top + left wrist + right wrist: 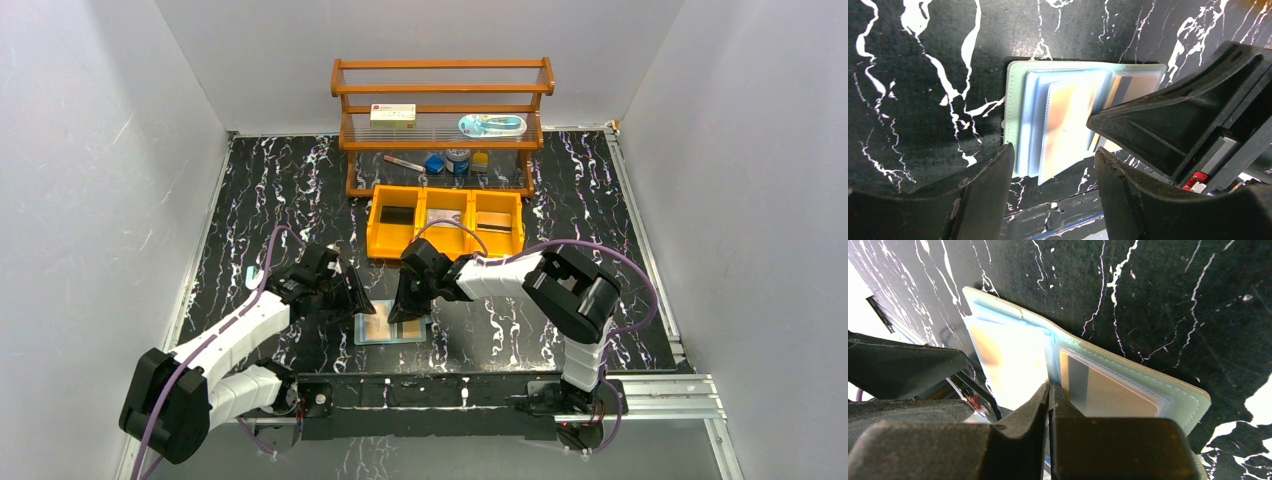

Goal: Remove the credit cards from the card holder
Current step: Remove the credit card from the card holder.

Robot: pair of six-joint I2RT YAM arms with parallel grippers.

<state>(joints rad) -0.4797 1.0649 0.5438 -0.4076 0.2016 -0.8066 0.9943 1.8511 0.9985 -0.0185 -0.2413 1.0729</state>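
The card holder [375, 328] lies open near the surface's [280, 190] near edge, with an orange-tan credit card [1113, 395] in a clear pocket; its print is unreadable. The right pincer [1050, 390] pinches the middle sleeve. The left pincer [1053, 152] stands wide over its edge. Marbled surface stretches to the orange bins [445, 250].

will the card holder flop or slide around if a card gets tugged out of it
Likely floppy: the card holder lies open as thin soft leaves with clear pockets. Probably light, so it may slide on the glossy table when a card is tugged; the left gripper stands open, seemingly not pinning it. The tan card looks stiffer.
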